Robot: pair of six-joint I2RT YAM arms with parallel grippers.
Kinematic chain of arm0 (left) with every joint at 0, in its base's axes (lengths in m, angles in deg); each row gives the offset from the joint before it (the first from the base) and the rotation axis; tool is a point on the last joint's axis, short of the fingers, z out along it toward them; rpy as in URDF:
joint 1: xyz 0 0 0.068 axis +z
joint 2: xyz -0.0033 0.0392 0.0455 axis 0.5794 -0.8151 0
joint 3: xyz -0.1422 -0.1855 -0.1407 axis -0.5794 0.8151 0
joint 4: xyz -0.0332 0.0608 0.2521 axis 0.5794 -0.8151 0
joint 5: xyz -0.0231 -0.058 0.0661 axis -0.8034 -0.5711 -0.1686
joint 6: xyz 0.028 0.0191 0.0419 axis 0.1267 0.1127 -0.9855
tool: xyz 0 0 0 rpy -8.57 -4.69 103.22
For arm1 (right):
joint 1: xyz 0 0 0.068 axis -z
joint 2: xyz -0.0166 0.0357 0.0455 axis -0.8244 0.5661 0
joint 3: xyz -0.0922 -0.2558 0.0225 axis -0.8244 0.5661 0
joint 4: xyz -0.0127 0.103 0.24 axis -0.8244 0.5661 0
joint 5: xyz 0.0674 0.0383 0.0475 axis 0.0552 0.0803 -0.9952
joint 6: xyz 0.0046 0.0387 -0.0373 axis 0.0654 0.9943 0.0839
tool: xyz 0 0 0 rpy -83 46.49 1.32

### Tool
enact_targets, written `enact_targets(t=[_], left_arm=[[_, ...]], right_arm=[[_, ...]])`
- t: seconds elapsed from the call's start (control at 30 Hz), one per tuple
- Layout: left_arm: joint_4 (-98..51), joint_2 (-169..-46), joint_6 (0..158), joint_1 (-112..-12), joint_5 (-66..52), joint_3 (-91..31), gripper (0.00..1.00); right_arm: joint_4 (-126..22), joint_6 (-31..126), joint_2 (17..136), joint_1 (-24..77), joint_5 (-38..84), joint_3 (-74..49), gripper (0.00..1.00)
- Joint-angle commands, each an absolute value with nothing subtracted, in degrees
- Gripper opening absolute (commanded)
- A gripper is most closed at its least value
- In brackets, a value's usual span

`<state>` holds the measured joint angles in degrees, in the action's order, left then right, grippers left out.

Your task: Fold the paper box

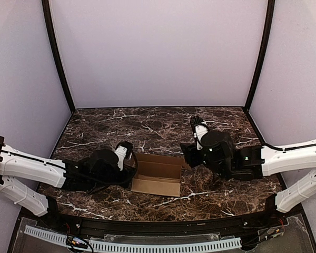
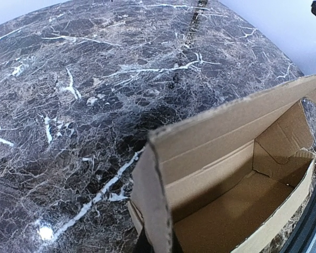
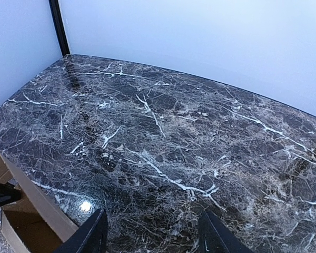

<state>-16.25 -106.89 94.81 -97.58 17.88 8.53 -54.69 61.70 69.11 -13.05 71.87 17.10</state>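
From above, we see the paper box (image 1: 159, 176) low in mid-frame, with the left gripper (image 1: 131, 167) at its left end and the right gripper (image 1: 187, 154) near its right.

Left wrist: the box's end wall sits at bottom centre, apparently pinched by clenched fingers.

Right wrist: the fingers (image 3: 95, 234) are spread and empty, and the box is at lower left.

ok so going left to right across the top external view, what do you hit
left arm → left end effector at the box's left end → paper box → right end effector → right arm
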Motion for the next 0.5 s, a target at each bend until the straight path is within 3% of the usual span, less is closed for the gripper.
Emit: enact_targets(t=[0.0, 0.47], left_arm=[[-9.1, -105.2, 94.2, -100.3, 23.1, 13.7, 0.0], [7.5, -109.1, 88.2, -106.2, 30.7, 20.1, 0.0]], right_arm=[[-52.9, 57.9, 68.2, -11.2, 66.9, 14.6, 0.57], [-50.7, 54.5, 76.3, -10.4, 61.3, 5.4, 0.55]])
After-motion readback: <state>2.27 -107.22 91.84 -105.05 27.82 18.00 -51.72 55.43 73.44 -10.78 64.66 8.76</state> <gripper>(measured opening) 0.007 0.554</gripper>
